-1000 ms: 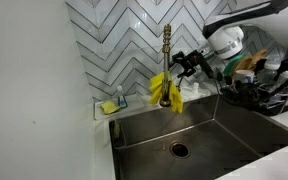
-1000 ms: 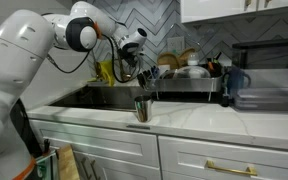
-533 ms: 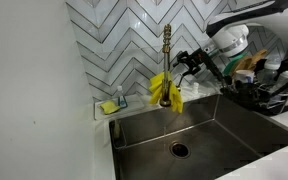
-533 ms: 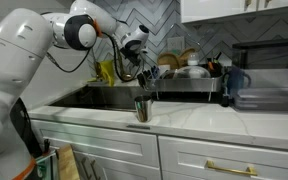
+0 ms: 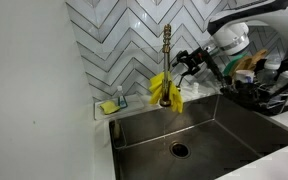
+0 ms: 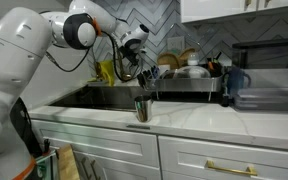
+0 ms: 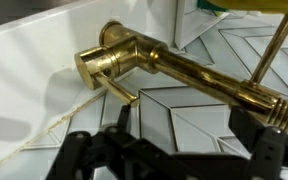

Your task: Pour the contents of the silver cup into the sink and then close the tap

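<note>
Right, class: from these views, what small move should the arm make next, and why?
Probably ease the open gripper forward onto the small lever of the tap. The silver cup stands on the counter, apart from the gripper, which hangs just short of the tap.

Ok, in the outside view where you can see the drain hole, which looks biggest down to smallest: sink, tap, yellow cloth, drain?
1. Sink, by far the largest.
2. Tap and yellow cloth: too close to rank. The tap is taller and the cloth is wider.
3. Drain, the smallest.
</note>
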Tool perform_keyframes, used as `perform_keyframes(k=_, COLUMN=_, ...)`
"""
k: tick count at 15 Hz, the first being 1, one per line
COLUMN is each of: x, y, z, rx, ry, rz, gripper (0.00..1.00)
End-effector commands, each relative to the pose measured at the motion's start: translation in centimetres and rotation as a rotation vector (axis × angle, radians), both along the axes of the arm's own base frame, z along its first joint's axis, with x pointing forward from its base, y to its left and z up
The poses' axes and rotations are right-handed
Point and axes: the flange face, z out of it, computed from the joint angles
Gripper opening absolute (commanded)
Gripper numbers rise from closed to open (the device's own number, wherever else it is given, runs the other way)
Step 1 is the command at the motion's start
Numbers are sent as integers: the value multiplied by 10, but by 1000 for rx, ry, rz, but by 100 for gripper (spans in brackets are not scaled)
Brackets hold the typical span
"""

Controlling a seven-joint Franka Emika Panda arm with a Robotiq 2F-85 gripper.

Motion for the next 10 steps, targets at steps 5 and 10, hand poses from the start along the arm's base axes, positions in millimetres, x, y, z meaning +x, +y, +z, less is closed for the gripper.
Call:
perform_keyframes(k=5, x=-5, y=2, z=-6, rx=11, ry=60, rz=35, gripper=100)
perform_keyframes(k=10, x=-8, y=-5, z=-5, rx=-29, ry=91, rz=47, gripper=100)
